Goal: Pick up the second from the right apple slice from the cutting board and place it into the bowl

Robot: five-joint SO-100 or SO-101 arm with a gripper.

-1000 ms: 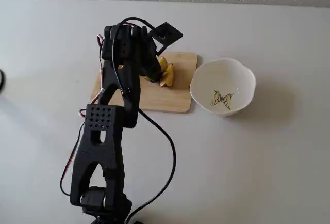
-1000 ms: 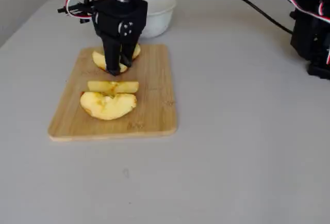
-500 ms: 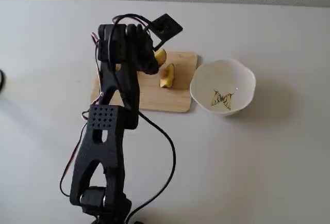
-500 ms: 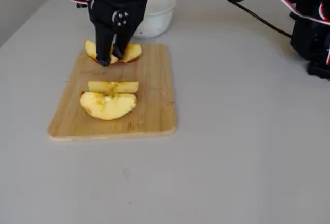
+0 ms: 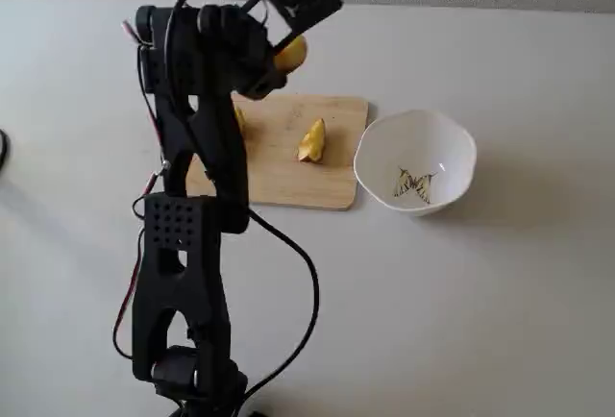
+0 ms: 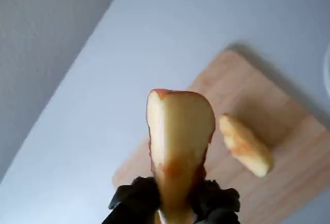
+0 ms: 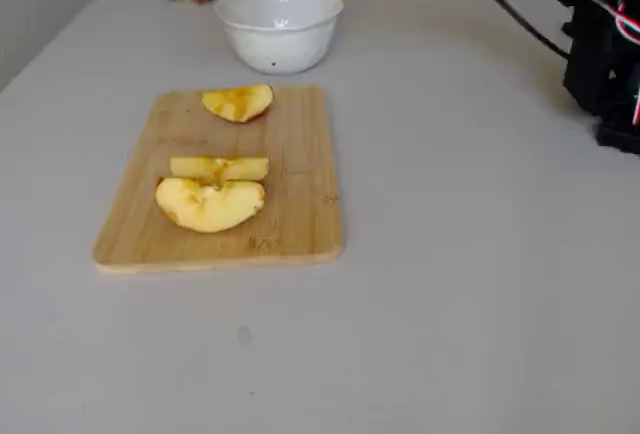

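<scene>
— Table (image 7: 480, 254) first: what sits on it?
— Cutting board (image 7: 290, 214) with three wedges (image 7: 210, 204), bowl (image 7: 278, 29) just beyond its far end — empty.
— And the gripper (image 6: 172, 203)?
— Lifted above the board, jaws clamped on the apple slice (image 6: 178, 141), which stands clear of the wood

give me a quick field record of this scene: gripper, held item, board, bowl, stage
gripper: gripper shut on the apple slice, raised above the table
held item: apple slice, pale flesh, reddish skin edge
cutting board: cutting board, three slices left on it
remaining slices: one apart near the bowl, two touching at the other end
bowl: bowl, white, wavy rim, no slice inside
stage: slice lifted, not yet in the bowl
</scene>
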